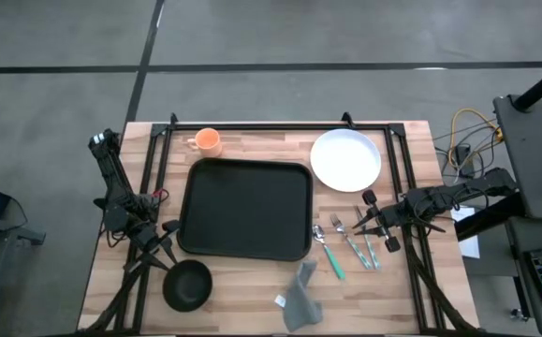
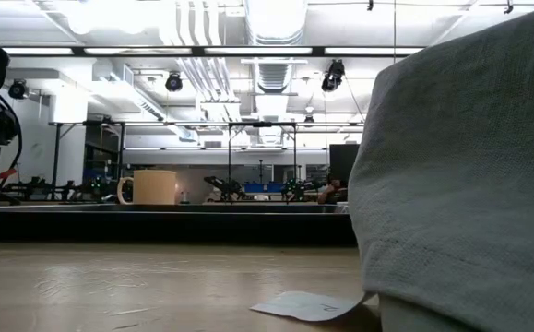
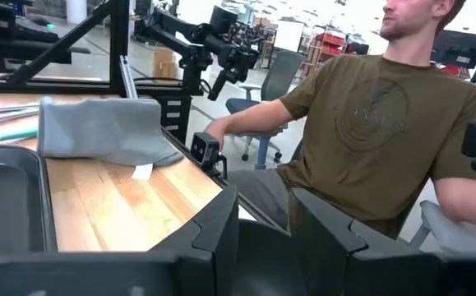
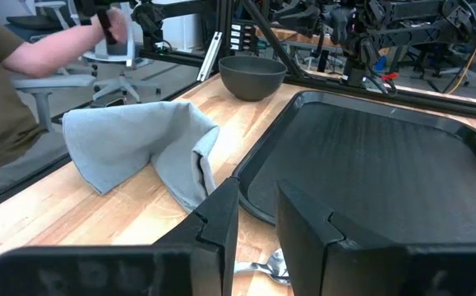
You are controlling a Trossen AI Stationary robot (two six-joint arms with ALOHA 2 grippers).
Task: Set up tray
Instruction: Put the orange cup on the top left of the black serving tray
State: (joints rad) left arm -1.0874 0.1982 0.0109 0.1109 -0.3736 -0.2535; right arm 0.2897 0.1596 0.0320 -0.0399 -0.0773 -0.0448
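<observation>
With the tray (image 1: 245, 208) bare, setup has barely begun: the right gripper (image 1: 370, 221), fingers parted and empty, hovers right of it above the cutlery (image 1: 350, 245), apparently the next pick, while the left gripper (image 1: 155, 241), also parted, waits left of it.

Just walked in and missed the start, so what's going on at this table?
Nothing is being handled yet. The large black rectangular tray lies empty mid-table, with a round white plate, orange mug, small black bowl, grey cloth and cutlery around it. The left gripper hangs open beside the bowl; the right gripper hangs open over the cutlery.
</observation>
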